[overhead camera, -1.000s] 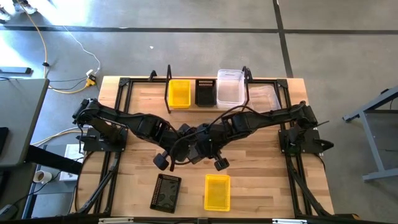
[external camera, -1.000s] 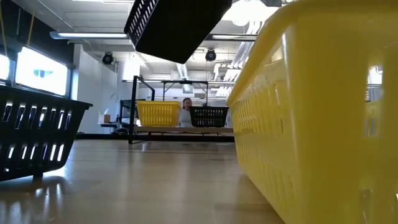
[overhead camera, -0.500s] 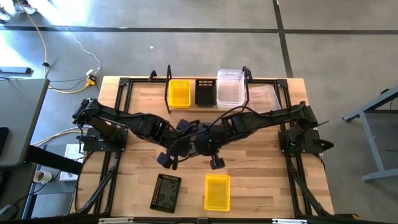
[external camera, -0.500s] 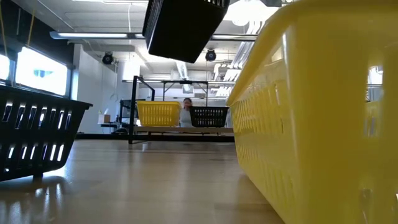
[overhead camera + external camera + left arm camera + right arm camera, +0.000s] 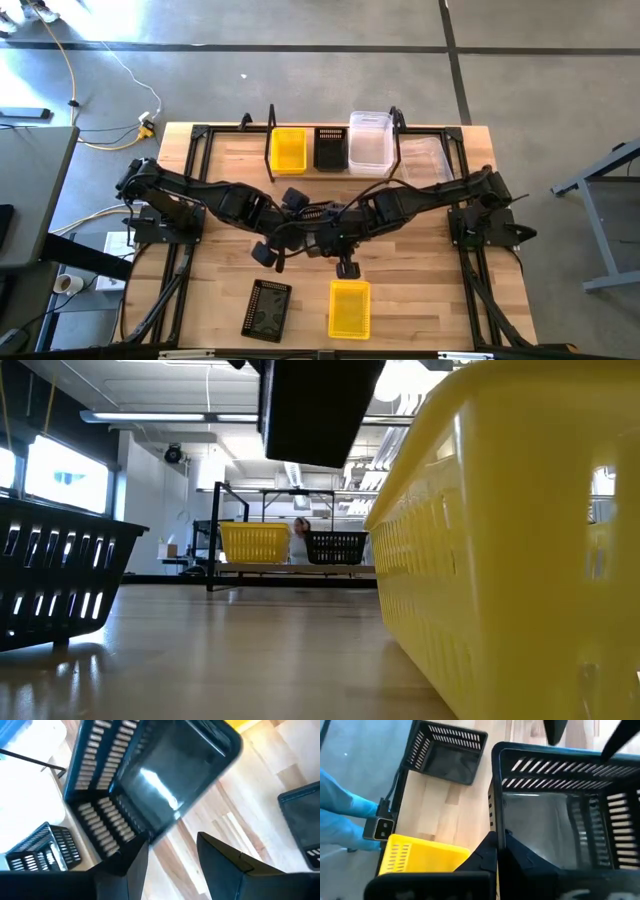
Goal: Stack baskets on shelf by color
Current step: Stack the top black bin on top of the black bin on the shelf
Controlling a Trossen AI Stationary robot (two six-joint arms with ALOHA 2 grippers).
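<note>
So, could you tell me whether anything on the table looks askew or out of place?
The black basket near the front edge sits skewed to the table edge, while the yellow basket beside it lies nearly square. Nothing looks spilled or damaged.

Black perforated basket [image 5: 555, 805] up in the air over mid-table, yellow basket [image 5: 349, 307] and another black basket [image 5: 266, 308] lying loose near the front edge, shelf [image 5: 335, 170] at the back carrying yellow [image 5: 288, 150], black [image 5: 330, 148] and clear [image 5: 369, 140] baskets side by side.
</note>
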